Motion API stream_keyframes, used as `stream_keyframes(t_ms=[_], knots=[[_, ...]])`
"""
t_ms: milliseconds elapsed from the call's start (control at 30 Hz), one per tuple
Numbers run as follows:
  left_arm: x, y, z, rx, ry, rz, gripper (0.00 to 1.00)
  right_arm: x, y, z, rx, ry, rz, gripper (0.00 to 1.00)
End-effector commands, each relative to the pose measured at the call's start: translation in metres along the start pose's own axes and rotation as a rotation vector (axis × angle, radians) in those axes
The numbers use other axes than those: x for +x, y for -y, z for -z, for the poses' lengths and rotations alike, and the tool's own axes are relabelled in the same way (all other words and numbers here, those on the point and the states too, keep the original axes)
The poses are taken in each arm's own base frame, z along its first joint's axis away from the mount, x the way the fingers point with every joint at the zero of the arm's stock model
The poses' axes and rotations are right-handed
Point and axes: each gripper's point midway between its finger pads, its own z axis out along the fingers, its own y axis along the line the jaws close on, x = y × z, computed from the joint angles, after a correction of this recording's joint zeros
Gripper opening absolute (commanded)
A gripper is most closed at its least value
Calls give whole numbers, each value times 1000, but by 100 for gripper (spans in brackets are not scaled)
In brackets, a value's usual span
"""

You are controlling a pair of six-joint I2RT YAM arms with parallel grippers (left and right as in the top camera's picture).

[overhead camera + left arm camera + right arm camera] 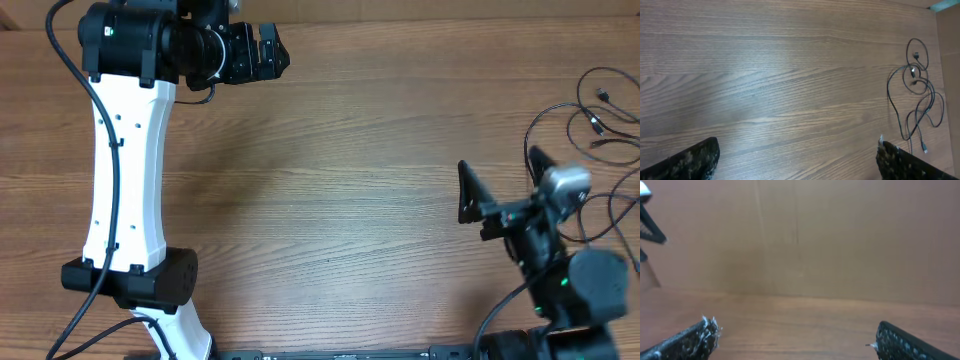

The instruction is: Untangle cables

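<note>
A tangle of thin black cables [600, 130] lies at the table's right edge; it also shows in the left wrist view [917, 95] at the far right, with small plugs on loose ends. My left gripper [268, 50] is open and empty at the table's far left-centre, well away from the cables; its fingertips [797, 157] frame bare wood. My right gripper [500, 180] is open and empty, just left of the cables, raised and pointing toward the table's far side; its fingers [795, 337] hold nothing.
The wooden table [330, 180] spans the view. The left arm's white link [130, 170] runs along the left side. A brown wall [805, 235] stands beyond the table's edge in the right wrist view.
</note>
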Motion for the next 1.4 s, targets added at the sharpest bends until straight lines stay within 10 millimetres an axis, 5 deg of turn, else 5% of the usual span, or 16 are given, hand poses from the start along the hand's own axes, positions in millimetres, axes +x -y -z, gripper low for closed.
stream_keyframes(t_ms=[0,367,600,1367], knots=[[-2,4,0,0,8,-26,100,45,9,7,21,57,9,100],[-2,4,0,0,8,-26,100,140,16,10,15,27,7,100],[-2,4,0,0,8,-26,100,167,18,10,15,4,4,100],[-2,4,0,0,8,-26,100,166,17,10,12,11,1,100]])
